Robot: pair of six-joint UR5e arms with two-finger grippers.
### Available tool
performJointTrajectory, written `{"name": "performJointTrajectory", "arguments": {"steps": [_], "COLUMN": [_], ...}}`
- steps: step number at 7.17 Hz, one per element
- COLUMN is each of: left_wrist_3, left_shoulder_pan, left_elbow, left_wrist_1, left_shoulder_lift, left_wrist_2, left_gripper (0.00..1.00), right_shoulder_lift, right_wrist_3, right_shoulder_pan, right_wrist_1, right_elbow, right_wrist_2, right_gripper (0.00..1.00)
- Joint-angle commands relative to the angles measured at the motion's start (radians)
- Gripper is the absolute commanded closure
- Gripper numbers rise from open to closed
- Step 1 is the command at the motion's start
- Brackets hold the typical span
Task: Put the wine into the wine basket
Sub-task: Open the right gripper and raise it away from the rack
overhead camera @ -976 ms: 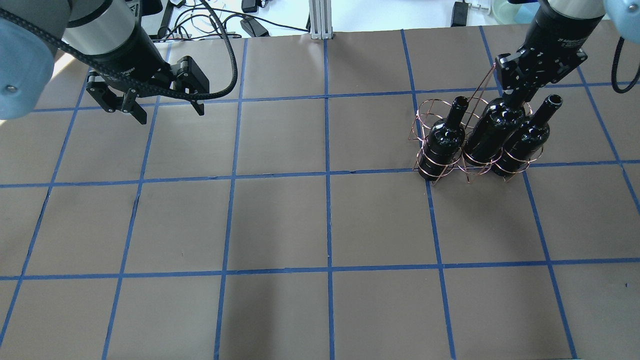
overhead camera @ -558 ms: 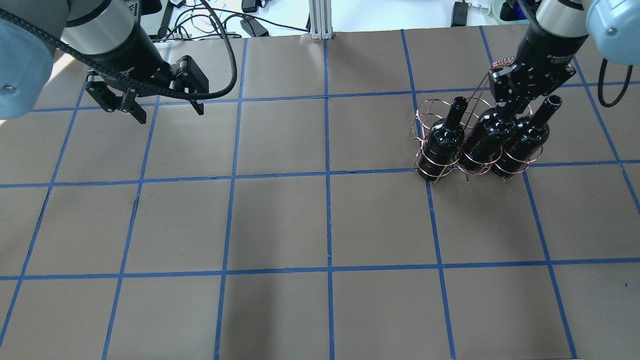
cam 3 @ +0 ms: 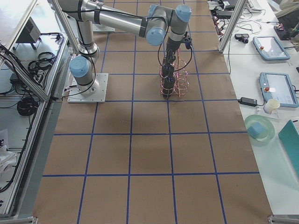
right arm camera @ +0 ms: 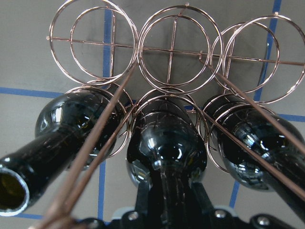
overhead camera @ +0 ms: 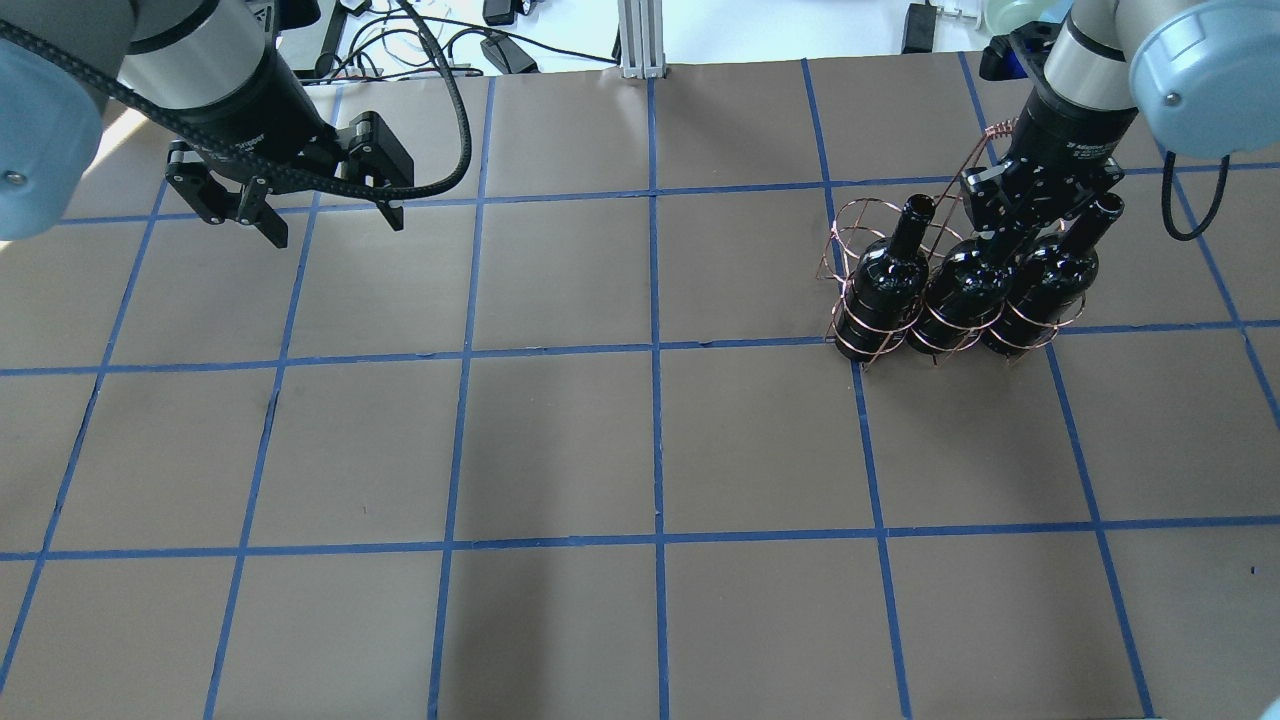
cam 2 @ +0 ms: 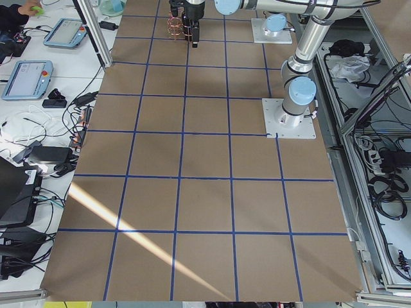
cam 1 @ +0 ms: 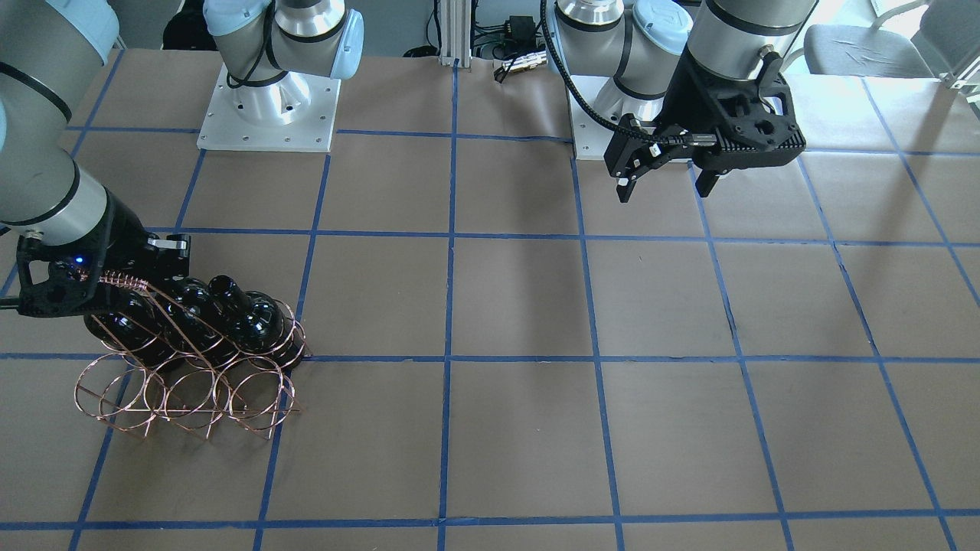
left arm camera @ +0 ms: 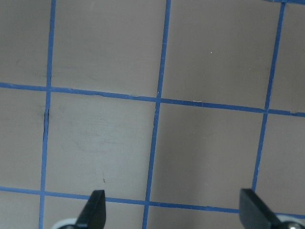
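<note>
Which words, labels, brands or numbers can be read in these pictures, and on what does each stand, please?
Nothing reads clearly.
White print above the left gripper: too blurred.
White print above the right gripper: too blurred.
The wine, its two neighbour bottles, the wine basket: no text.
Pendant screens: too small.

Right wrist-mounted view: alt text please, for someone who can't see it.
The dark middle bottle, its neck running down into the right gripper, stands between the left bottle and the right bottle in the near row of the copper wire basket. The three far-row rings are empty.
</note>
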Motion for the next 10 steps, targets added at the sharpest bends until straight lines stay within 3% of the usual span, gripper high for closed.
{"name": "performJointTrajectory", "arguments": {"steps": [1,2,3,4,5,6,10], "left_wrist_3": [0.000,0.000,0.000,0.000,0.000,0.000,0.000], "left_shoulder_pan": [0.001,0.001,0.001,-0.001,-0.001,-0.001,0.001], "left_elbow": [0.000,0.000,0.000,0.000,0.000,0.000,0.000], "left_wrist_1": [0.000,0.000,0.000,0.000,0.000,0.000,0.000], "left_shoulder_lift": [0.000,0.000,0.000,-0.002,-0.002,-0.002,0.000], "left_wrist_2": [-0.002,-0.002,-0.003,-0.003,-0.005,-0.002,0.004], "left_gripper": [0.00,0.00,0.00,0.00,0.00,0.00,0.00], "right_shoulder_lift": [0.000,-0.002,-0.005,-0.012,-0.038,-0.061,-0.178], "right_wrist_3": [0.016,0.024,0.009,0.006,0.010,0.013,0.104], "right_shoulder_pan": [0.000,0.000,0.000,0.000,0.006,0.026,0.149], "right_wrist_1": [-0.006,-0.012,-0.006,0.009,0.084,0.156,0.196], "right_elbow": [0.012,0.010,-0.013,-0.043,-0.100,-0.150,-0.160], "right_wrist_2": [0.001,-0.019,-0.113,-0.096,0.001,0.019,0.033], "right_gripper": [0.90,0.19,0.09,0.01,0.01,0.01,0.01]}}
